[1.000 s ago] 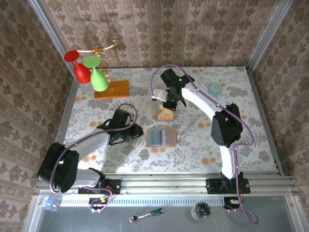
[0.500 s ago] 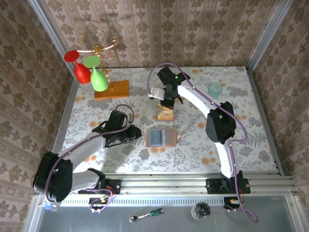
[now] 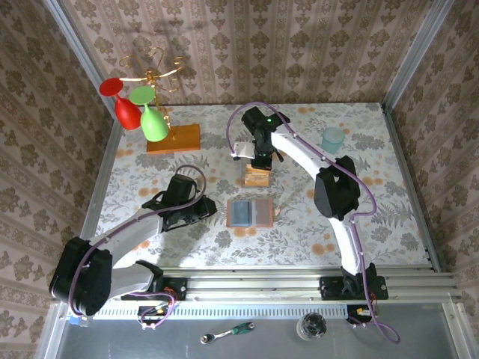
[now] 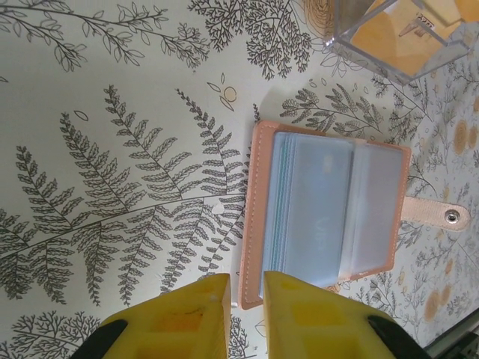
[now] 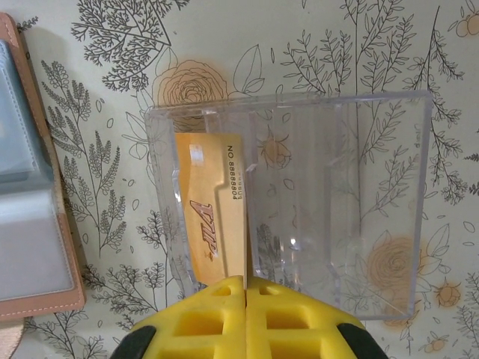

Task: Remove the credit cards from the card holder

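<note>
Judging by the layout, the task is partly done: 1 orange card [image 5: 209, 224] sits in the clear box [image 5: 337, 187], at 12 o'clock from the holder [image 3: 251, 212], which lies open mid-table. Blue cards [image 4: 310, 217] show in its pockets, so most of the work is left. The right gripper [image 5: 245, 314] hangs over the box, jaws closed; whether they pinch the card I cannot tell. The left gripper [image 4: 247, 314], at the holder's 9 o'clock rim, shows a narrow gap; whether it grips the rim is unclear.

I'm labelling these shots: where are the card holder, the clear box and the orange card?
card holder [image 4: 322, 217], left wrist view, middle of its blue pocket.
clear box [image 5: 352, 194], right wrist view, its see-through floor.
orange card [image 5: 206, 224], right wrist view, its printed face.
</note>
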{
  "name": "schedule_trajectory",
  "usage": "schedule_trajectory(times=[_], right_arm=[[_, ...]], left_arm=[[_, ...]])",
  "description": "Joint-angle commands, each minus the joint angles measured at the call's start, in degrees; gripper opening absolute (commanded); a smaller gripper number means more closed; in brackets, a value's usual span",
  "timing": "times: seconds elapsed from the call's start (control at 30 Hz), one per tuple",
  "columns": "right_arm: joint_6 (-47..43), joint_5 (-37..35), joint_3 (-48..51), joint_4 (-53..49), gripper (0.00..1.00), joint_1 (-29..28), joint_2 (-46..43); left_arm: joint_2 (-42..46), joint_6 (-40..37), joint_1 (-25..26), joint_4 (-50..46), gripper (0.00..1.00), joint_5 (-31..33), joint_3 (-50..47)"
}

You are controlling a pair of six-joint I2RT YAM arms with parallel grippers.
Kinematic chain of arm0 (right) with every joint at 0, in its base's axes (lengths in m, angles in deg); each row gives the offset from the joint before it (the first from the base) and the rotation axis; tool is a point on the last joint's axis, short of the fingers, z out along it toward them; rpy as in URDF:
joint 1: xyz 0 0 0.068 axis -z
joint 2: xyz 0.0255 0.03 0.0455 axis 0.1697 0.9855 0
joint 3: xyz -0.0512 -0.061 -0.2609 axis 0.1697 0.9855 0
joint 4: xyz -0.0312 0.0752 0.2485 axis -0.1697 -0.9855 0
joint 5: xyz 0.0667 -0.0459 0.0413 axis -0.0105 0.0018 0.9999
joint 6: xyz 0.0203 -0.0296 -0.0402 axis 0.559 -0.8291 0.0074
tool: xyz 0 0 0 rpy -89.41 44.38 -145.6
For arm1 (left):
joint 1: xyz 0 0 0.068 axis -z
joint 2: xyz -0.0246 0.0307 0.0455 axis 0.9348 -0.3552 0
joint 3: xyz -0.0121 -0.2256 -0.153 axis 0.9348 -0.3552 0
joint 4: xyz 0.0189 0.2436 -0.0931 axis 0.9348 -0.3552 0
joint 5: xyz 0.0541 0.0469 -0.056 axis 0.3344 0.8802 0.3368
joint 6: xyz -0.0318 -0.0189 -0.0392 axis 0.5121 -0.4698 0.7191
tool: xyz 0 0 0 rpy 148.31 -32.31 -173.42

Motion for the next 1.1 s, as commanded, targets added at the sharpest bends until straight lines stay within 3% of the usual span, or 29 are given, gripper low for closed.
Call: schedule_trajectory(times=[0.0,0.17,0.43,0.67,1.07], right_arm=[[-2.0,-1.8,-1.7,-2.7,0.04,-0.2,1.2],[-1.1,-2.5,-1.5,-2.2,0.16,-0.2,0.3],[5.5,-3.1,5.3,3.1,0.19,-0.8,-5.5],[24.7,-0.4,19.0,15.2,0.21,-1.9,-15.2],[60.2,12.6,43.7,38.4,0.24,-2.9,-29.5]], left_arm=[[-1.3,-0.1,-0.2,0.5,0.2,0.8,0.8],[-4.0,-1.4,-0.2,0.8,0.21,0.3,2.4],[-10.8,-4.3,-0.2,0.8,0.21,-2.2,7.5],[-16.1,-4.5,1.6,3.7,0.19,-4.8,9.9],[-21.4,-4.2,3.4,4.6,0.1,-4.5,10.5]])
